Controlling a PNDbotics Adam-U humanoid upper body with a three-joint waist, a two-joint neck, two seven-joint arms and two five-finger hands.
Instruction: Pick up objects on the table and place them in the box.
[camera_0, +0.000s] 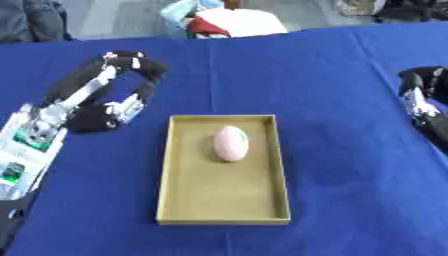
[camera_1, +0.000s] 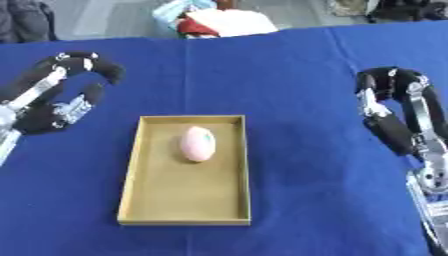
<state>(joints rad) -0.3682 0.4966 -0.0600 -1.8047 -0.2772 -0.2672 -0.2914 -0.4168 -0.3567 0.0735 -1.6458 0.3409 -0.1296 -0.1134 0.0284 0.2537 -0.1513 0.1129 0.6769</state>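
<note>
In the left eye view, on the blue cloth table (camera_0: 332, 75), my flat tan cardboard box (camera_0: 223, 215) sat in the middle. A small pink egg-shaped thing (camera_0: 231, 143) lay inside it, on the floor of the box near the far end. My left hand (camera_0: 109, 97) was up and to the left of the box, well apart from the pink thing. Its black fingers (camera_0: 140, 62) were curled round in a big hoop toward the thumb, and nothing was inside them. Only a bit of my right hand showed at the right edge.

I think the pink thing would be light and smooth, so it could slip or roll. I could not tell if it was hard or soft. I would take hold of it across its narrow middle, one side with the thumb and the other side with the fingers.

In the right eye view, my right hand (camera_1: 389, 107) showed better. It was off to the right of the box, well apart from the pink thing too. Its fingers (camera_1: 385, 77) were bent over and held nothing. I saw nothing else on the cloth to pick up, so I think the job was nearly done.
</note>
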